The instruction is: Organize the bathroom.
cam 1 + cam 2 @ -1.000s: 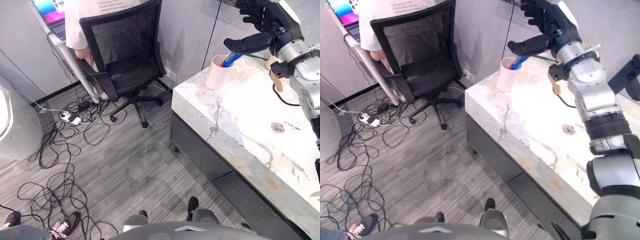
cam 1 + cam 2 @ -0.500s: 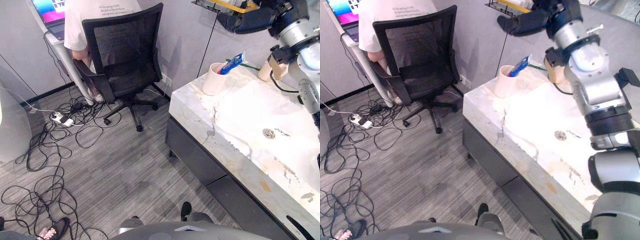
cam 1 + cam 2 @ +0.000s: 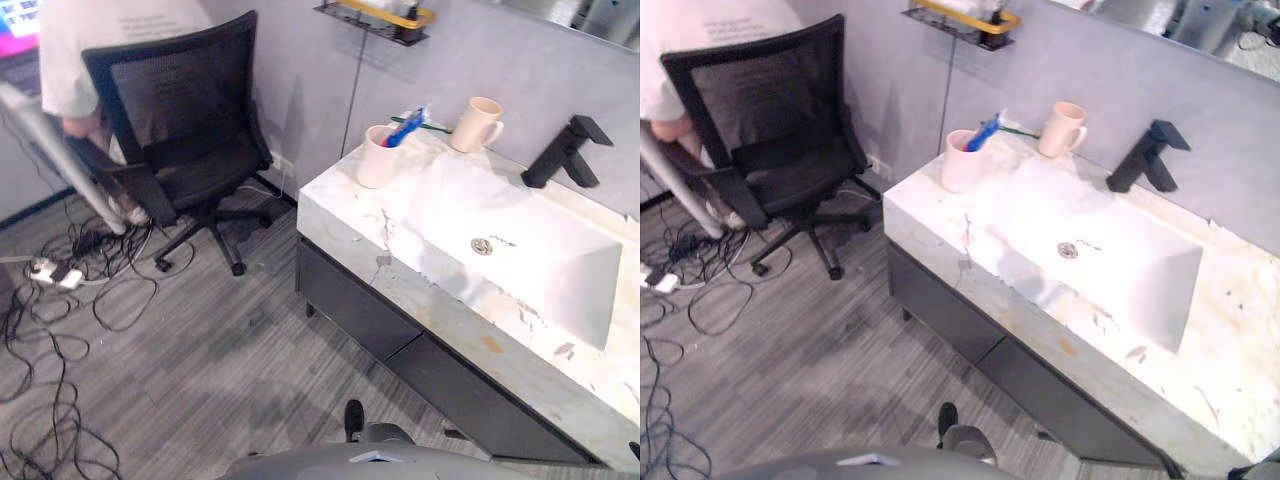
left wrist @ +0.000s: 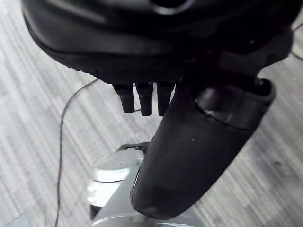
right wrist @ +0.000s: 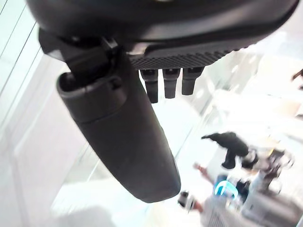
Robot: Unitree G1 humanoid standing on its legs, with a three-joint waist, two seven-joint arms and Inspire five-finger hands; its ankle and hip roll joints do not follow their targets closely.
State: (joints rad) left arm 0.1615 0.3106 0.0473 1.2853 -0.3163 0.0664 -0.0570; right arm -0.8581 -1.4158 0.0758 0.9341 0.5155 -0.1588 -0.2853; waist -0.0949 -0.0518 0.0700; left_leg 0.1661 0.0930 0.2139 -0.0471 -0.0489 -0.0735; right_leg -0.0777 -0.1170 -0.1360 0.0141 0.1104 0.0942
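Head stereo pair looks steeply down; both eyes share the sink (image 3: 520, 240) and office chair (image 3: 770, 120). Wrist cameras sit close behind each robot hand: left (image 4: 189, 142), right (image 5: 118, 127).

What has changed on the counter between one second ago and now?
The right robot hand, then open just above the cup with the blue tube, has lifted away; both hands are now open and empty. The camera has shifted too. The cup, tube, mug and faucet stayed put.

No legible text; faint print on person's white shirt (image 3: 110, 25) too blurred to read.
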